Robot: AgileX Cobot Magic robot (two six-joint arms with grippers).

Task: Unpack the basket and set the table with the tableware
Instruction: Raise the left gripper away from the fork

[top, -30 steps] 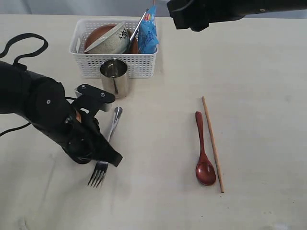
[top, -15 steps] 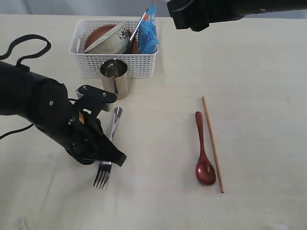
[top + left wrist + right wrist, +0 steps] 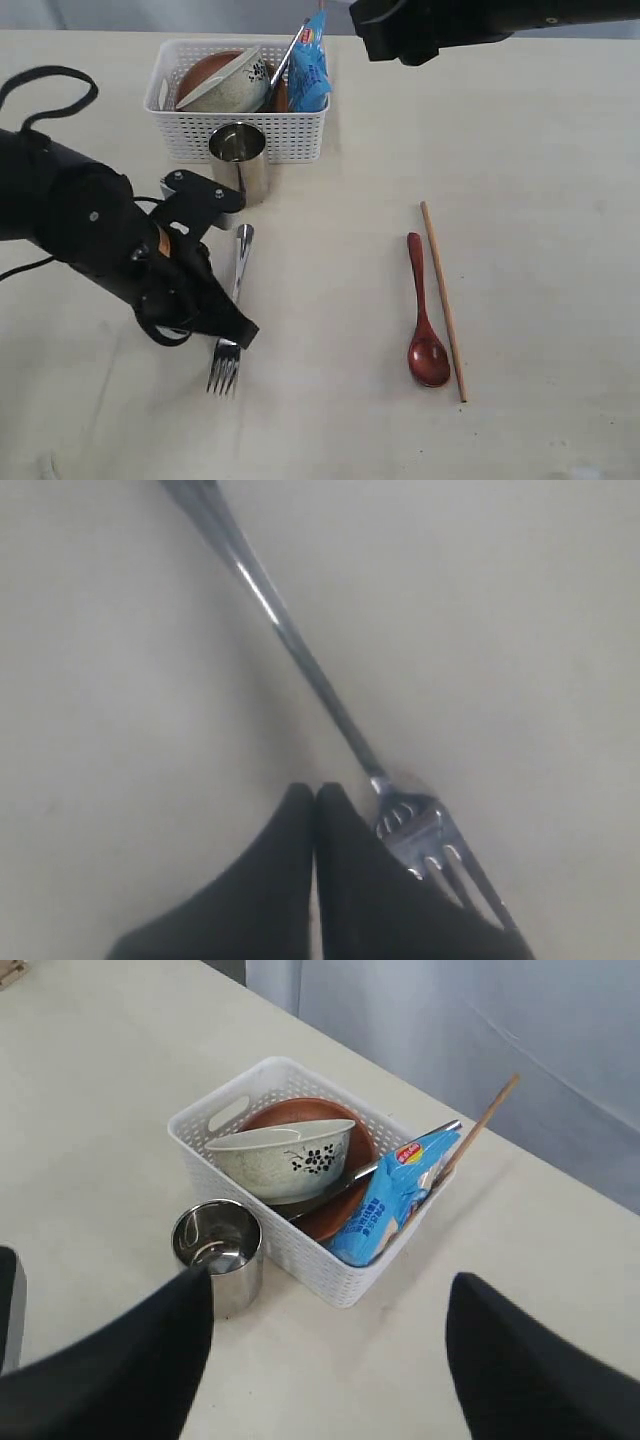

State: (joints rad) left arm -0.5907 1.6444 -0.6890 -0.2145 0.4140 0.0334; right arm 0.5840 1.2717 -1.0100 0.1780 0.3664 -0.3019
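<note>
A steel fork (image 3: 233,300) (image 3: 300,660) lies flat on the table (image 3: 330,430). My left gripper (image 3: 238,333) (image 3: 315,792) is shut, its tips a little above the table by the fork's neck, holding nothing. The white basket (image 3: 250,140) (image 3: 300,1250) holds a cream bowl (image 3: 228,88) (image 3: 285,1160), a reddish-brown plate (image 3: 300,1115), a knife (image 3: 370,1172) and a chopstick (image 3: 480,1125). A steel cup (image 3: 240,160) (image 3: 217,1250) stands in front of the basket. A red spoon (image 3: 424,320) and a second chopstick (image 3: 443,300) lie at the right. My right gripper (image 3: 332,1280) hovers open and empty.
A blue chip bag (image 3: 310,70) (image 3: 395,1200) leans in the basket's right end. The right arm (image 3: 430,25) hangs over the table's far edge. A black cable (image 3: 50,85) loops behind the left arm.
The fork's tine end has swung to the right while its handle tip stayed put. My shut left gripper rose a little. The right arm has not moved.
</note>
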